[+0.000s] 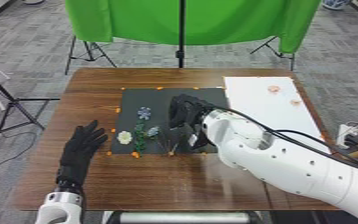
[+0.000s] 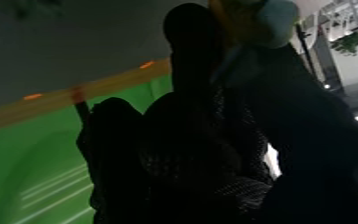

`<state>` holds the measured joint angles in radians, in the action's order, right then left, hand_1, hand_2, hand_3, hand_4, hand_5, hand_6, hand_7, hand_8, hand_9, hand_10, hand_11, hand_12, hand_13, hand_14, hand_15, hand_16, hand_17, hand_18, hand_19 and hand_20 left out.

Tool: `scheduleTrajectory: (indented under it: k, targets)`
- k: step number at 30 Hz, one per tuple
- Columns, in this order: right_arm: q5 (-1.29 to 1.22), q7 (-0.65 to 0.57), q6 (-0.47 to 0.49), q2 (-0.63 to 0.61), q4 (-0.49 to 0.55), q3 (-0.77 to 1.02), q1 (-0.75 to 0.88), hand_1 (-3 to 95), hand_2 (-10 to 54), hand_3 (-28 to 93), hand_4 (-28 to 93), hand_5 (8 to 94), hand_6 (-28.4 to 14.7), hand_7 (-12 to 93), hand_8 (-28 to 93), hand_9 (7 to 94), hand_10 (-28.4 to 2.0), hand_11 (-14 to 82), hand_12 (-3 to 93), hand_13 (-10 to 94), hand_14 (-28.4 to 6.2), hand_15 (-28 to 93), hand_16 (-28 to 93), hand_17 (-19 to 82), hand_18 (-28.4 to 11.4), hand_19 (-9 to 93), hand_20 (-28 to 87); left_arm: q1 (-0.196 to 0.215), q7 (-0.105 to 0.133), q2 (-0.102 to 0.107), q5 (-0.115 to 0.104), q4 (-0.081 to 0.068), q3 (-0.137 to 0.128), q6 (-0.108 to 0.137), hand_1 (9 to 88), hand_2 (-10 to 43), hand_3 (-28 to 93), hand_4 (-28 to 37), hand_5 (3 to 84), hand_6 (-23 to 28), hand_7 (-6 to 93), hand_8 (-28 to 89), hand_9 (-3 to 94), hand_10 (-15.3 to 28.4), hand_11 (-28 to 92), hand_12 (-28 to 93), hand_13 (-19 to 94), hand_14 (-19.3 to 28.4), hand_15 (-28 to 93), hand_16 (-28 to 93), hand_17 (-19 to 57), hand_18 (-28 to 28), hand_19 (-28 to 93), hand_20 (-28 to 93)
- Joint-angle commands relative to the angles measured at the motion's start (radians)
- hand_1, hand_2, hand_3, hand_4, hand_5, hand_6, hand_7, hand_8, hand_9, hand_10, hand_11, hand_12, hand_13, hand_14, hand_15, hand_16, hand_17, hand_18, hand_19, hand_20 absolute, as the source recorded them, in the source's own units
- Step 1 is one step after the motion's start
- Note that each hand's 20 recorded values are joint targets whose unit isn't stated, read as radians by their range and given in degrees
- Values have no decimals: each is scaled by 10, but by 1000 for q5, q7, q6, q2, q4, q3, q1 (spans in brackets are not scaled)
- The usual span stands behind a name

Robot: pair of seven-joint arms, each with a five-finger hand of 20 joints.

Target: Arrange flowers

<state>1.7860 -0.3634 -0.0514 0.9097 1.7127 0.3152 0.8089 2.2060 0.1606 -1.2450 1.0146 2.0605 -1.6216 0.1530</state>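
The right hand (image 1: 187,111) is over the right part of the black mat (image 1: 162,94) in the head view. In the right wrist view, the right hand (image 2: 189,135) has its thumb and a finger pinched round a pale flower (image 2: 278,22) with some yellow beside it. On the mat's left part lie a blue flower (image 1: 144,113), a second bluish flower (image 1: 153,131), a white flower (image 1: 124,137) with a yellow centre and green leaves (image 1: 140,146). Thin stems lie near them. The left hand (image 1: 82,142) is held above the table left of the mat, fingers straight.
A white board (image 1: 264,112) with two pink flowers (image 1: 273,89) covers the table's right side. Orange bits of tape mark the mat's edges. The brown table (image 1: 140,182) extends in front of the mat; a green cloth (image 1: 140,22) hangs behind.
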Motion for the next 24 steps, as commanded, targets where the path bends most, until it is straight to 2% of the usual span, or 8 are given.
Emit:
scheduleTrajectory:
  k: [1, 7, 9, 14, 24]
  targets:
    - [17, -19, 33, 20, -22, -6, 18, 526, -95, 552, -148, 740, 11, 176, 67, 851, -111, 273, 270, 909, -19, 619, 356, 659, -116, 932, 626, 5, -16, -4, 4, -13, 4, -10, 206, 144, 558, -283, 361, 83, 26, -41, 367, 147, 148, 113, 267, 194, 233, -13, 0, 145, 130, 160]
    - [4, -16, 38, 17, -16, -3, 22, 492, -95, 554, -144, 729, 9, 170, 63, 849, -114, 278, 258, 906, -22, 620, 355, 656, -119, 932, 624, 5, -17, -2, 4, -14, 5, -16, 203, 140, 558, -283, 359, 82, 26, -39, 367, 147, 149, 114, 267, 194, 232, -12, -2, 145, 132, 161]
    - [7, -15, 38, 15, -13, 0, 22, 453, -95, 576, -146, 720, 10, 168, 49, 851, -119, 279, 254, 905, -23, 621, 354, 656, -119, 932, 622, 7, -17, -3, 4, -12, 4, -16, 204, 140, 556, -283, 359, 82, 25, -39, 367, 148, 149, 114, 266, 194, 231, -12, -2, 145, 132, 161]
    - [7, -23, 38, 7, -10, 7, 22, 383, -95, 623, -153, 700, 14, 169, -75, 853, -123, 282, 251, 906, -27, 623, 348, 656, -121, 932, 622, 0, -23, 3, 5, -15, 4, -20, 200, 137, 559, -283, 357, 81, 27, -39, 367, 148, 148, 114, 266, 195, 232, -11, -3, 146, 134, 163]
    - [31, -13, 12, 8, -25, 3, 21, 367, -95, 615, -145, 680, 12, 166, -97, 854, -127, 283, 253, 907, -29, 619, 349, 655, -125, 932, 622, -4, -19, -2, 8, -16, 6, -22, 197, 134, 561, -283, 355, 79, 26, -38, 367, 148, 149, 115, 266, 195, 232, -11, -4, 147, 133, 162]
